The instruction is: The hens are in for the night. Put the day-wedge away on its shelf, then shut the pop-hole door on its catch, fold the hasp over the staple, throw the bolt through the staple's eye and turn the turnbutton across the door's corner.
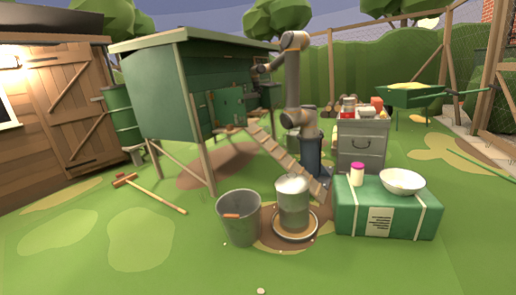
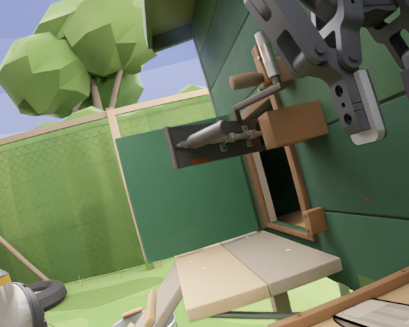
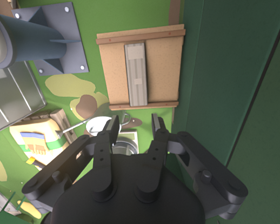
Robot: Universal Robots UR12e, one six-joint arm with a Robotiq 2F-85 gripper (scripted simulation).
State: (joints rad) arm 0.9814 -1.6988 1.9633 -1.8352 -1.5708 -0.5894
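Observation:
On the coop's green wall the pop-hole door (image 2: 187,190) stands swung open, with its dark bolt plate and bolt (image 2: 215,135) near the top edge. A brown wooden block, the day-wedge (image 2: 292,124), sits at the upper corner of the framed opening (image 2: 282,183). Above it are a wooden turnbutton peg (image 2: 247,80) and a grey hasp (image 2: 266,58). My gripper (image 2: 388,105) hangs to the right of the wedge against the wall, open and empty, with its fingers closing. Below it the wrist camera shows a wooden shelf (image 3: 140,67) with a grey strip.
The coop (image 1: 189,89) stands on legs with a ramp (image 1: 282,154) down to my pedestal (image 1: 311,152). A landing board (image 2: 254,267) juts out below the opening. A metal cabinet (image 1: 363,141), a bucket (image 1: 238,215) and a feeder (image 1: 293,206) stand on the grass.

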